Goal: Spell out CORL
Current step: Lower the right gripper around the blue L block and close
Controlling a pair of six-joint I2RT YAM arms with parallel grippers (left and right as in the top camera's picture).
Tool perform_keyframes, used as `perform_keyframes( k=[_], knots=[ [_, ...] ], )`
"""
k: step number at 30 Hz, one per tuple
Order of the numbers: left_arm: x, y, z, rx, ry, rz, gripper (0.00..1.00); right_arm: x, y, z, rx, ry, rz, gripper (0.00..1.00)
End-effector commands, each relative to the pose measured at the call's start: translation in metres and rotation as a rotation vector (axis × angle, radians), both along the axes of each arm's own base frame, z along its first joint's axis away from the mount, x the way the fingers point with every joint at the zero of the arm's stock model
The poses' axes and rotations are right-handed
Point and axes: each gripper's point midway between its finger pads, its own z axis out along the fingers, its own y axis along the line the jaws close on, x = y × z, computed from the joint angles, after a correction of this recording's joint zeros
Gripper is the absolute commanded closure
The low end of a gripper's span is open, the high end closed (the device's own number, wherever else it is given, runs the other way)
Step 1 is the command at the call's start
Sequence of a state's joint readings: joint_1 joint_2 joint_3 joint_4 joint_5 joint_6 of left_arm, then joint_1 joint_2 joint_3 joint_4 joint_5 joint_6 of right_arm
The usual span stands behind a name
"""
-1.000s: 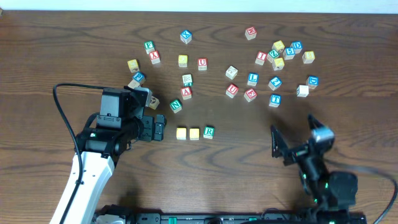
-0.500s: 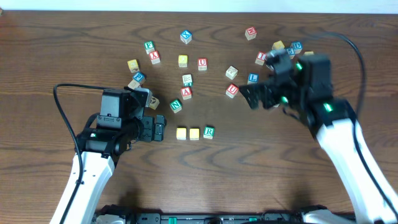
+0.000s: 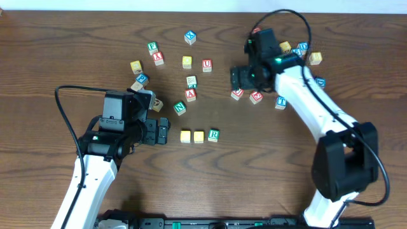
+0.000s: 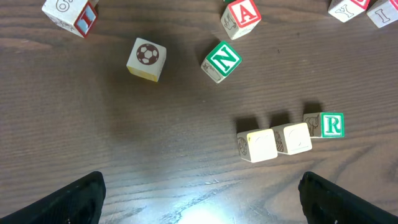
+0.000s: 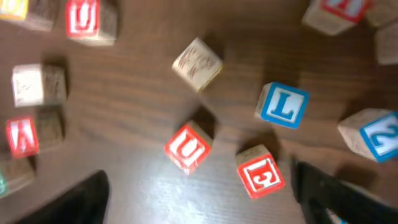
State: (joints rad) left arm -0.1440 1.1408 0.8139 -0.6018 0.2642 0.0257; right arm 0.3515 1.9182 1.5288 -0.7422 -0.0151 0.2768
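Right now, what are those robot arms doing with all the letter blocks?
They are spelling CORL with letter cubes. Three cubes already sit in a row: one yellow-faced cube, a second yellow-faced cube and the green R cube. The right claw hangs open above the blue L cube, not gripping it yet. The left claw sits open beside the row, holding nothing.

Soft even light; right wrist view blurred, left sharp.
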Motion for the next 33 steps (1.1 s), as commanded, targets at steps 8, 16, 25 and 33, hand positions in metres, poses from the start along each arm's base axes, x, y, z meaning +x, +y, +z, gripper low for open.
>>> perform_keyframes(
  k=[8, 16, 25, 33],
  knots=[
    [0.000, 0.001, -0.001, -0.004, 0.006, 0.003, 0.02, 0.023, -0.031, 0.004, -0.071, -0.091, -0.403, 0.10],
    [0.000, 0.001, -0.001, -0.004, 0.006, 0.003, 0.02, 0.026, -0.033, -0.021, -0.079, -0.054, -0.448, 0.12],
    [0.000, 0.001, -0.001, -0.004, 0.006, 0.003, 0.02, 0.028, -0.037, -0.041, -0.106, -0.037, -0.477, 0.18],
    [0.000, 0.001, -0.001, -0.004, 0.006, 0.003, 0.02, 0.028, -0.046, -0.053, -0.140, -0.023, -0.493, 0.19]
  ],
)
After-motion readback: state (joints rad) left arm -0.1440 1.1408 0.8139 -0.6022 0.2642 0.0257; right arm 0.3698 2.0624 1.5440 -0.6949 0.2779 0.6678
